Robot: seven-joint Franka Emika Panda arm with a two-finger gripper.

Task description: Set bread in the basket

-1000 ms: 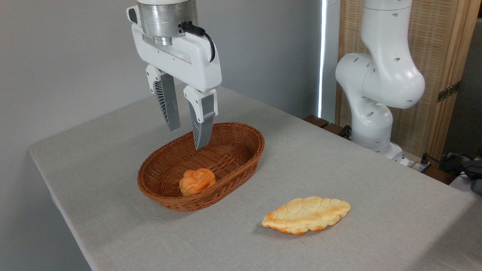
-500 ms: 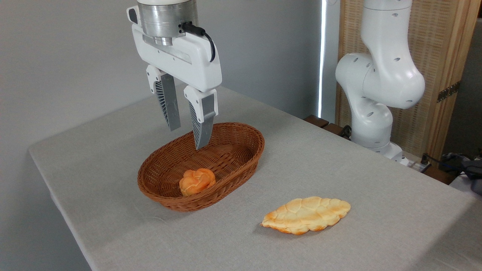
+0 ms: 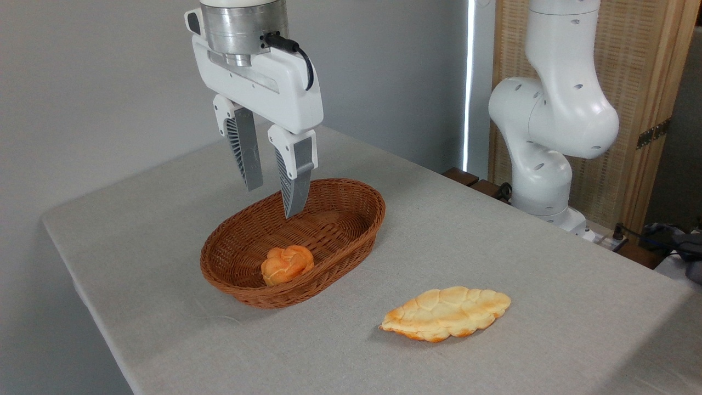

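We've got the gripper (image 3: pixel 272 202) hanging empty over the wicker basket (image 3: pixel 351 241), fingers fully spread; orange roll (image 3: pixel 286 264) inside, leaf-shaped bread (image 3: pixel 447 312) lying right of it

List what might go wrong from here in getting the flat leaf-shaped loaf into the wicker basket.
The flat, pale golden leaf-shaped loaf lies low on the grey tablecloth, so the open gripper may scrape cloth or slip off its thin edges. The small orange knotted roll already sits in the oval reddish-brown wicker basket; the loaf may land on it or on the rim.
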